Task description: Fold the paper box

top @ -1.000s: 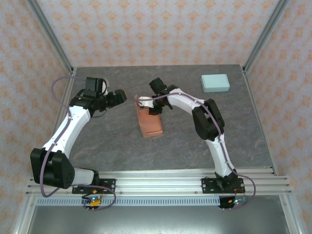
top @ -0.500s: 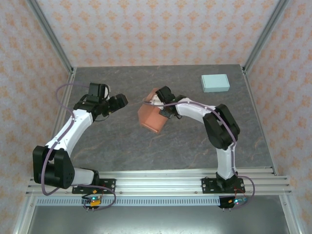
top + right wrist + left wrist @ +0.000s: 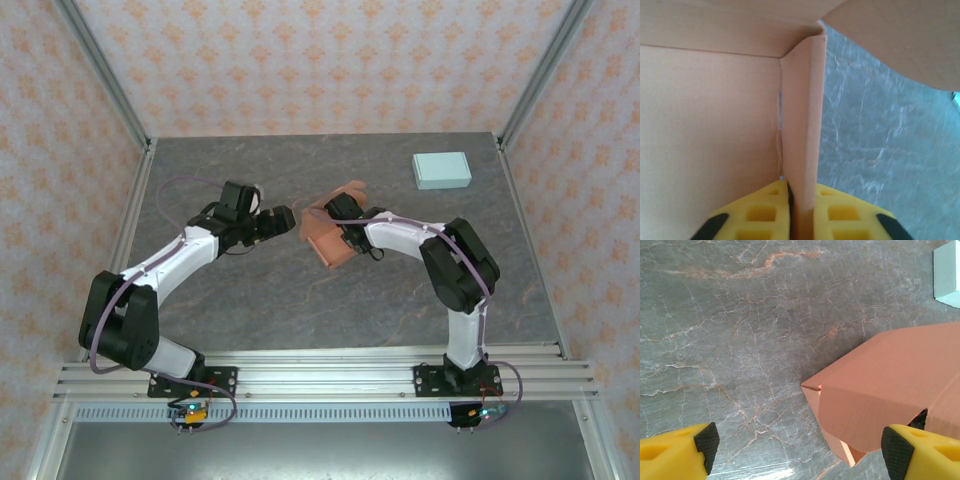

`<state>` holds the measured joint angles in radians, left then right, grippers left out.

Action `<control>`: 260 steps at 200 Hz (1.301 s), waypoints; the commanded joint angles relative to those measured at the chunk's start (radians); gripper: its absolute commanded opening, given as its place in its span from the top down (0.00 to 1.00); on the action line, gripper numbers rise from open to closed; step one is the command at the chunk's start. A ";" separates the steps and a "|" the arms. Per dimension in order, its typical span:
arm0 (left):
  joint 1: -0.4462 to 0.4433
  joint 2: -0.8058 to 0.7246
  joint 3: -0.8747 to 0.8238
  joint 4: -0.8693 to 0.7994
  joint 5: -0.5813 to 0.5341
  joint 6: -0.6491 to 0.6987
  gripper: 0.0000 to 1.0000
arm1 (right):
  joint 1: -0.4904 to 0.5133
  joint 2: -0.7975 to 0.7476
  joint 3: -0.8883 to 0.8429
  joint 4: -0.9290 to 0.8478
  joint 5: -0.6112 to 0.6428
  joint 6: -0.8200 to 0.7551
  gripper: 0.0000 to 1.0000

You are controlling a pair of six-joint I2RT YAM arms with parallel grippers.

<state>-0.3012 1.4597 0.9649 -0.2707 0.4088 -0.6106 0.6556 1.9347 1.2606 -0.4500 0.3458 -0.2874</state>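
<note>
on the grey table (image 3: 250, 300) my right gripper (image 3: 801, 197) pinched one wall of the flimsy-looking paper box (image 3: 330, 242); left gripper (image 3: 800, 442) spread beside it.

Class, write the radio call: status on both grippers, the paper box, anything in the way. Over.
Left gripper open, beside paper box. Right gripper shut on its wall. Blue box far back, not in the way.

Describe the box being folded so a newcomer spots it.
On the grey marble table, look at the middle. The paper box is salmon-orange, one wall pinched in the right gripper; the pale mint box far right lies untouched.
</note>
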 commanded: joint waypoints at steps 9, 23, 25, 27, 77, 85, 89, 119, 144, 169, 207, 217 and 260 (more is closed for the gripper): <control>-0.001 -0.014 0.025 -0.022 -0.088 -0.016 0.11 | -0.001 -0.038 -0.009 -0.137 -0.069 0.314 0.79; 0.000 -0.011 0.035 -0.036 -0.108 -0.019 0.10 | -0.001 -0.098 -0.053 -0.095 -0.125 0.414 0.64; 0.001 -0.011 0.036 -0.037 -0.107 -0.018 0.10 | 0.000 -0.106 -0.059 -0.089 -0.130 0.426 0.62; 0.001 -0.008 0.039 -0.040 -0.108 -0.017 0.10 | 0.000 -0.116 -0.063 -0.085 -0.136 0.438 0.61; 0.004 0.008 0.123 -0.116 -0.112 0.031 0.09 | -0.012 -0.453 -0.208 -0.015 -0.224 0.598 0.44; 0.006 0.008 0.137 -0.131 -0.113 0.044 0.09 | -0.030 -0.524 -0.248 0.012 -0.239 0.602 0.41; 0.007 0.008 0.144 -0.138 -0.110 0.049 0.09 | -0.042 -0.560 -0.268 0.028 -0.252 0.603 0.38; 0.005 0.014 0.150 -0.102 0.005 0.121 0.10 | -0.231 -0.768 -0.456 0.281 -0.513 0.497 0.28; -0.009 0.011 0.114 -0.026 0.119 0.180 0.14 | -0.454 -0.661 -0.468 0.437 -0.926 0.367 0.34; -0.036 -0.030 0.061 0.006 0.163 0.267 0.12 | -0.493 -0.473 -0.325 0.293 -1.246 0.044 0.29; -0.099 -0.081 0.017 -0.033 0.085 0.423 0.10 | -0.493 -0.341 -0.186 0.120 -1.368 -0.167 0.27; -0.119 -0.081 0.014 -0.018 0.041 0.434 0.10 | -0.493 -0.335 -0.188 0.162 -1.350 -0.144 0.28; -0.145 0.016 0.119 -0.009 -0.096 0.427 0.13 | -0.474 -0.296 -0.119 0.129 -1.301 -0.162 0.34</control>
<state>-0.4461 1.4235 0.9997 -0.2913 0.4194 -0.2249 0.1646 1.6150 1.0756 -0.2787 -0.9287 -0.3779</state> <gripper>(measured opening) 0.885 0.685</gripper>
